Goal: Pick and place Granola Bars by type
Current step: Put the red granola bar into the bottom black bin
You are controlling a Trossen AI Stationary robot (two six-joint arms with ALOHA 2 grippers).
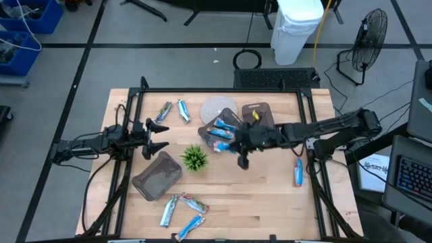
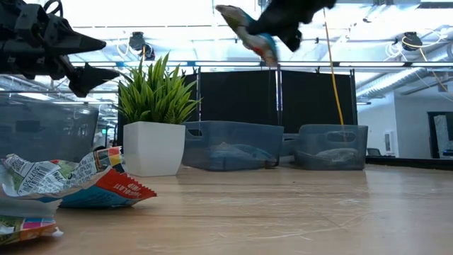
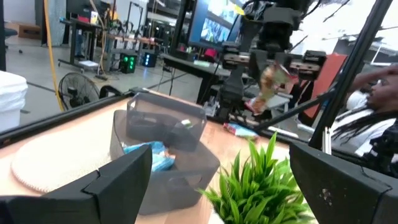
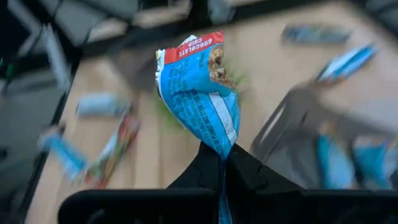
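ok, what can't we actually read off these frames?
- Contents of the tray under the right gripper: high view, the arm covers part of it.
- Bar types on the table: right wrist view is blurred; only the held granola bar reads "chocolate chip".
- Left gripper: low view, partly cut off at the edge.
- Nearest bars: low view, cut off at the edge.

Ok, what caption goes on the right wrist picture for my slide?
Right gripper shut on a blue chocolate chip granola bar, held above the wooden table.

Grey floor (image 1: 169, 61), white bin (image 1: 297, 27), standing fan (image 1: 368, 34), black partition (image 2: 276, 95)
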